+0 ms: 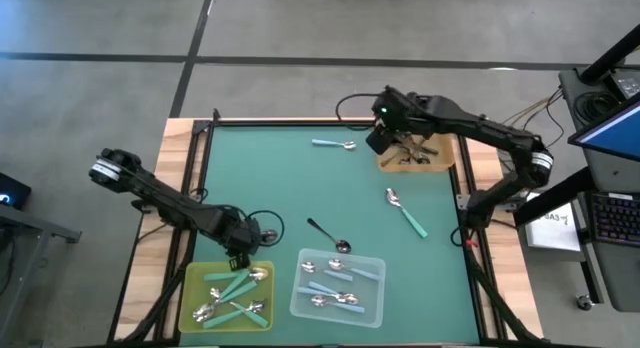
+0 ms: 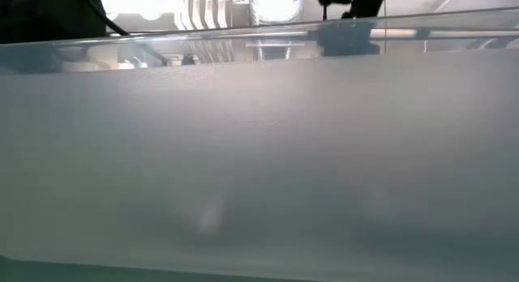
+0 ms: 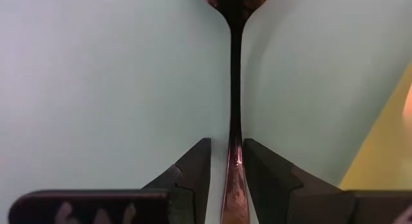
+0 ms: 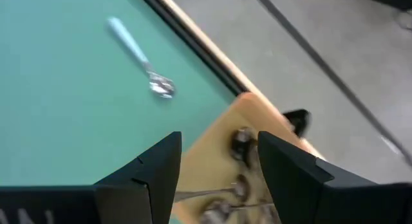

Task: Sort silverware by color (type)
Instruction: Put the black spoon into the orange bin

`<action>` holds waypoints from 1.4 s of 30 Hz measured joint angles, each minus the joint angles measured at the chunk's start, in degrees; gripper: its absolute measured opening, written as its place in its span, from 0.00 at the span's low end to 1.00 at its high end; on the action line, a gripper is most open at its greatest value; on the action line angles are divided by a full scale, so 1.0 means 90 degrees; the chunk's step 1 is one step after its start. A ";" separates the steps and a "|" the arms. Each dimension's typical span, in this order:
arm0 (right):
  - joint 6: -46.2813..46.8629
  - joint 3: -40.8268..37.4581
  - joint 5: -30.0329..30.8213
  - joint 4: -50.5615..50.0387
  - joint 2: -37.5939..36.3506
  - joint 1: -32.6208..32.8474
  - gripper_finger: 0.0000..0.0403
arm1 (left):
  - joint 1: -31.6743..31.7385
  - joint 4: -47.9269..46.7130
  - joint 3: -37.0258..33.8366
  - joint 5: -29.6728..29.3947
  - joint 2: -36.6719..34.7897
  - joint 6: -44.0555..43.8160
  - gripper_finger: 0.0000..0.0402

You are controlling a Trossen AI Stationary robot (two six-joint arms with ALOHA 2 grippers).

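Two grippers in play, and the near edge of the table comes first: the yellow tray (image 1: pixel 192 288) holds teal-handled spoons (image 1: pixel 235 286) and the clear tray (image 1: pixel 372 306) beside it holds light-blue-handled spoons (image 1: pixel 335 285). Just above the yellow tray, the left gripper (image 1: pixel 241 258) has its fingers open around the handle of a black-handled spoon (image 3: pixel 234 89), bowl pointing away from the wrist, the arm stretched in low from nine o'clock. That spoon belongs in the orange tray (image 1: pixel 442 160) at about one o'clock, clear across the mat, and the fingers sit partway along the handle, so my worry is that it swings or slips loose on the carry. Mid-table, another black-handled spoon (image 1: pixel 326 234) and a teal-handled spoon (image 1: pixel 405 212) lie loose and unsorted. Farther back, the right gripper (image 4: pixel 219 163) hovers over the orange tray's edge, fingers part open and empty, arm folded in from three o'clock; dark spoons (image 4: pixel 241 145) lie below it. One light-blue-handled spoon (image 1: pixel 334 144) lies near twelve o'clock. If both arms head for the orange tray together, they could crowd each other.
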 joint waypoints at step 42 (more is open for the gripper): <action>0.2349 -0.2725 -0.2141 0.6500 0.0162 0.1611 0.49 | 0.2740 0.5743 -0.0161 -0.1836 -0.0170 0.2006 0.00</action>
